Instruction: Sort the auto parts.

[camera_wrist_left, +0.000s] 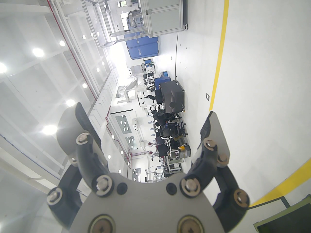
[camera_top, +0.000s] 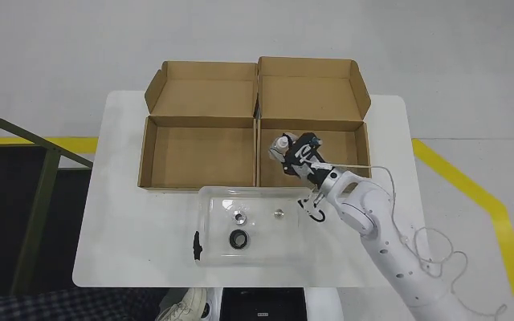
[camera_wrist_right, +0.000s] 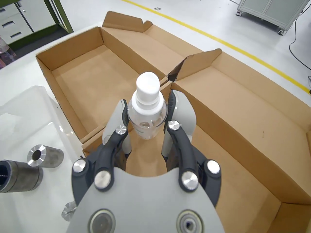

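Note:
My right gripper [camera_wrist_right: 147,115] is shut on a small clear bottle with a white cap [camera_wrist_right: 147,112], held above the inside of the right cardboard box [camera_wrist_right: 243,112]. From above, the bottle [camera_top: 279,145] and right gripper [camera_top: 291,151] hang over that box [camera_top: 353,148], near its left wall. The left cardboard box [camera_top: 197,152] stands beside it with nothing inside. A clear plastic tray [camera_top: 210,241] in front holds metal cylinders [camera_top: 238,217] [camera_top: 279,213] and a black ring [camera_top: 238,238]. My left gripper [camera_wrist_left: 145,122] is open, pointing out into the room.
Both boxes have their lids folded back at the far side. A black part [camera_top: 195,245] lies at the tray's left edge. In the right wrist view two metal sleeves [camera_wrist_right: 45,155] [camera_wrist_right: 20,177] lie in the tray. A green rack [camera_wrist_right: 36,8] stands beyond the table.

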Motion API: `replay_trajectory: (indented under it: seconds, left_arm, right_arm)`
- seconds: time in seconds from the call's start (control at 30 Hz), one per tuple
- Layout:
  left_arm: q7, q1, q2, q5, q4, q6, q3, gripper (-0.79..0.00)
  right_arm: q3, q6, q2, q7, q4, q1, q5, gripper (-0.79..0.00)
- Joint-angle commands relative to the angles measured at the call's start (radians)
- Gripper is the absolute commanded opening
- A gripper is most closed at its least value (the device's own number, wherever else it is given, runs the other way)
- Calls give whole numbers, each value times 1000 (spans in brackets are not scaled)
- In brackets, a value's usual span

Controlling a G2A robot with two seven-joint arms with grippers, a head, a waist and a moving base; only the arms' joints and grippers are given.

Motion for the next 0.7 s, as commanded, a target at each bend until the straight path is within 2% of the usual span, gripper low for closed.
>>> replay_trajectory:
  seconds: [0.0,0.27,0.33,0.47,0.53,0.6,0.67]
  left_arm:
    - [0,0,0,0,0,0,0,0]
    - [0,0,0,0,0,0,0,0]
    - [0,0,0,0,0,0,0,0]
    - [0,0,0,0,0,0,0,0]
    - [0,0,0,0,0,0,0,0]
    - [0,0,0,0,0,0,0,0]
    - [0,0,0,0,0,0,0,0]
  right_arm:
    - [-10,-1,-3,9,15,8,2,-785]
    - [-47,32,-18,37,74,46,-17,-779]
    - [-53,30,-21,39,89,53,-10,-637]
    - [-60,30,-27,38,114,66,-4,-446]
    - [-65,31,-29,38,122,69,-4,-274]
    - [-69,31,-32,37,130,71,-3,-206]
    - [-72,31,-34,36,136,72,-3,-191]
